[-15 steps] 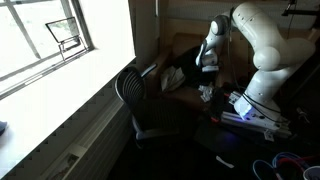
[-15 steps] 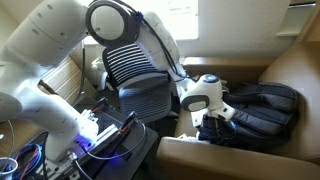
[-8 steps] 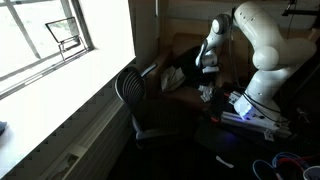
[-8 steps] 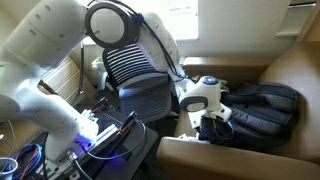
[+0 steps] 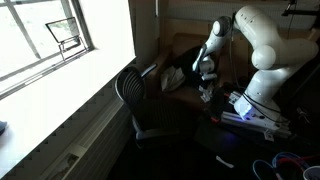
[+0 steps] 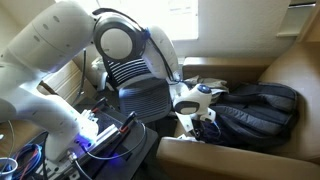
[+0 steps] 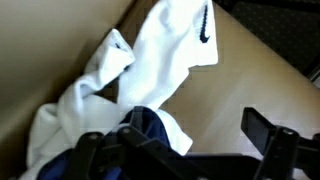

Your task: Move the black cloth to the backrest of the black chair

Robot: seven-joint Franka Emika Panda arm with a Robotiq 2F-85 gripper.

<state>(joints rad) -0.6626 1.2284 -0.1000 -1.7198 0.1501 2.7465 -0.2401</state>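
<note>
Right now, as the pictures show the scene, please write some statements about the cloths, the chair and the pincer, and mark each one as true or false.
1. The pincer is open in the wrist view. True.
2. The black cloth hangs over the backrest of the black chair. False: the backrest is bare in both exterior views, and the cloth lies low under one of the pincer's fingers.
3. A white cloth lies on the tan surface, right beside the black cloth. True.
4. The backrest is white and smooth. False: it is black and ribbed.
5. A bright window shows in an exterior view. True.
</note>
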